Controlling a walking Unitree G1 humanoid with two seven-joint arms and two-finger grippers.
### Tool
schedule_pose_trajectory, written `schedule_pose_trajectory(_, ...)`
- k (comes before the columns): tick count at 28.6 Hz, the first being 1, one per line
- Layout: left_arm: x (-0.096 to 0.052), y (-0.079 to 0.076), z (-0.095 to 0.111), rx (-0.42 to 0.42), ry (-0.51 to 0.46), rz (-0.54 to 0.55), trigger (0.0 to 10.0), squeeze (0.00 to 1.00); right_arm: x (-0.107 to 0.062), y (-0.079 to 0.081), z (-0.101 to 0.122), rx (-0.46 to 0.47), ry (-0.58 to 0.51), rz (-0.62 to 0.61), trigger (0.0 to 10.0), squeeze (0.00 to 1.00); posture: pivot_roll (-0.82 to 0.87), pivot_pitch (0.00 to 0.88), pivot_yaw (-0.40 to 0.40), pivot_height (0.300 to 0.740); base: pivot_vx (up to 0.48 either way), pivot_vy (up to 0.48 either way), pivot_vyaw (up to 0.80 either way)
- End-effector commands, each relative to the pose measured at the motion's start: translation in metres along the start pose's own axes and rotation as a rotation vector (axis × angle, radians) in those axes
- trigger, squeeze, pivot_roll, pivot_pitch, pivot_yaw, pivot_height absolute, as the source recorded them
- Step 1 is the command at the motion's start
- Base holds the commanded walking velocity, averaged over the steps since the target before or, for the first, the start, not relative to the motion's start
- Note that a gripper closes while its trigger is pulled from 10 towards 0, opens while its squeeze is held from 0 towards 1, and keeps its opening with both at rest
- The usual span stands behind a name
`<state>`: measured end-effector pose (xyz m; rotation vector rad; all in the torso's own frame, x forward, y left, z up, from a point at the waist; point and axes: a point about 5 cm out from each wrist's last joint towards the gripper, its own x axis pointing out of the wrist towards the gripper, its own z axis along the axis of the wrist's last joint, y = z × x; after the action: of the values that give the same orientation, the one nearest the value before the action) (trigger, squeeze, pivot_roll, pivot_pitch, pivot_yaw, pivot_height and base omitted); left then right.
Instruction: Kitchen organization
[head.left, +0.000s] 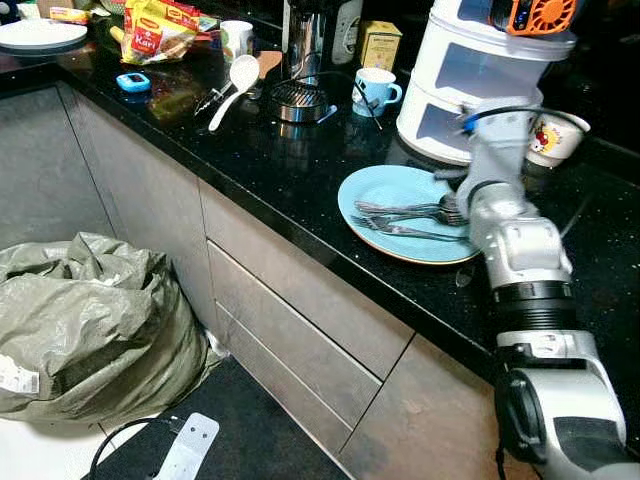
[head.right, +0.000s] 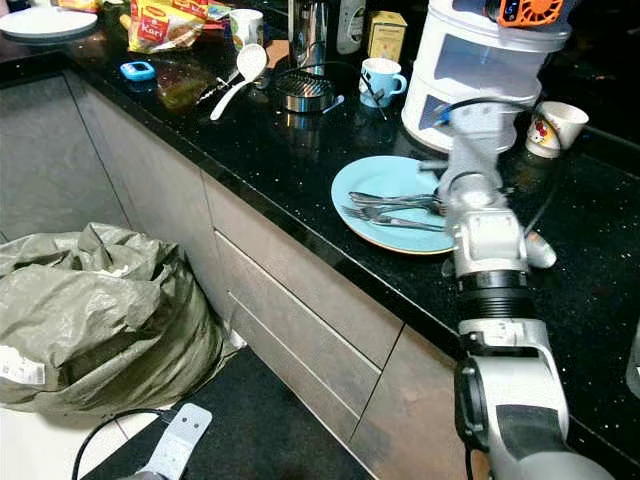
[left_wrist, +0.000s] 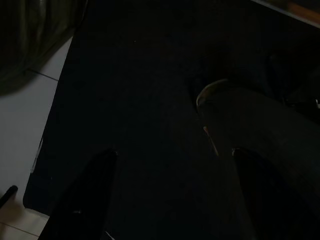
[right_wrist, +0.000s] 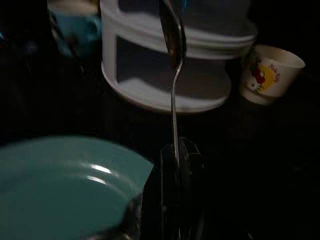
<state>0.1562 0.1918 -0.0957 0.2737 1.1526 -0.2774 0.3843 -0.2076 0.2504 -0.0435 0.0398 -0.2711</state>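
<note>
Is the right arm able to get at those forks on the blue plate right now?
Probably not yet: the right gripper is shut on a spoon, so its fingers are busy. The forks lie uncovered on the plate right beside it, so nothing else blocks the way.

"Kari" reads on the red-yellow packet.

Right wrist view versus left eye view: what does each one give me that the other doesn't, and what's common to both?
Right wrist view alone: the right gripper shut on a spoon, its bowl pointing toward the white rack.

Left eye view alone: forks lying on the blue plate, a white ladle, and a grey sack on the floor.

Both: blue plate, white rack, cartoon cup, blue mug.
</note>
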Motion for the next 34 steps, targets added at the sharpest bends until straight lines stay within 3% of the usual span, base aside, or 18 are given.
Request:
schedule_pose_trajectory(1,0.001,-0.007,-0.006,0.009,0.02,-0.024,10.0,0.0,-0.002,0.003,0.016,0.114,-0.083,0.047,0.0,0.0,0.0,0.0,-0.07,0.74,0.0,0.0,0.0)
schedule_pose_trajectory(4,0.001,-0.007,-0.007,0.01,0.022,-0.024,10.0,0.0,-0.006,0.012,0.029,0.272,-0.147,0.165,0.0,0.0,0.0,0.0,-0.068,0.74,0.0,0.0,0.0)
schedule_pose_trajectory(5,0.001,-0.007,-0.007,0.01,0.022,-0.024,10.0,0.0,-0.006,0.012,0.029,0.272,-0.147,0.165,0.0,0.0,0.0,0.0,-0.068,0.74,0.0,0.0,0.0)
schedule_pose_trajectory(8,0.001,-0.007,-0.007,0.012,0.022,-0.025,10.0,0.0,-0.011,0.019,0.037,0.384,-0.176,0.271,0.0,0.0,0.0,0.0,-0.067,0.74,0.0,0.0,0.0)
schedule_pose_trajectory(11,0.0,-0.006,-0.007,0.013,0.022,-0.024,10.0,0.0,-0.013,0.021,0.04,0.429,-0.191,0.322,0.0,0.0,0.0,0.0,-0.065,0.74,0.0,0.0,0.0)
schedule_pose_trajectory(14,0.0,-0.006,-0.006,0.016,0.023,-0.024,10.0,0.0,-0.018,0.021,0.045,0.532,-0.207,0.434,0.0,0.0,-0.01,0.0,-0.06,0.74,0.0,0.0,0.0)
schedule_pose_trajectory(20,0.0,-0.005,-0.006,0.02,0.024,-0.024,10.0,0.0,-0.025,0.019,0.048,0.598,-0.234,0.521,0.0,0.0,-0.01,0.0,-0.053,0.74,0.0,0.0,0.0)
schedule_pose_trajectory(21,0.0,-0.005,-0.006,0.022,0.025,-0.024,10.0,0.0,-0.025,0.013,0.045,0.602,-0.246,0.512,3.4,0.0,-0.01,0.0,-0.05,0.74,0.0,0.0,0.0)
schedule_pose_trajectory(24,0.0,-0.005,-0.006,0.024,0.025,-0.023,10.0,0.0,-0.025,0.008,0.043,0.605,-0.254,0.502,4.0,0.0,-0.01,0.0,-0.047,0.74,0.0,0.0,0.0)
schedule_pose_trajectory(25,0.0,-0.004,-0.006,0.024,0.025,-0.023,10.0,0.0,-0.025,0.001,0.039,0.593,-0.255,0.482,7.8,0.0,-0.01,0.0,-0.046,0.74,0.0,0.0,0.0)
schedule_pose_trajectory(26,0.0,-0.004,-0.006,0.024,0.025,-0.022,10.0,0.0,-0.024,-0.006,0.035,0.574,-0.249,0.463,10.0,0.0,-0.02,0.0,-0.046,0.74,0.0,0.0,-0.58)
schedule_pose_trajectory(30,0.0,-0.004,-0.005,0.024,0.025,-0.022,10.0,0.0,-0.025,-0.025,0.026,0.528,-0.224,0.437,10.0,0.0,-0.03,0.0,-0.042,0.74,0.0,0.0,-0.72)
schedule_pose_trajectory(34,0.0,-0.004,-0.005,0.023,0.025,-0.021,10.0,0.0,-0.027,-0.029,0.024,0.519,-0.219,0.441,10.0,0.0,-0.03,0.0,-0.039,0.74,0.0,0.0,-0.75)
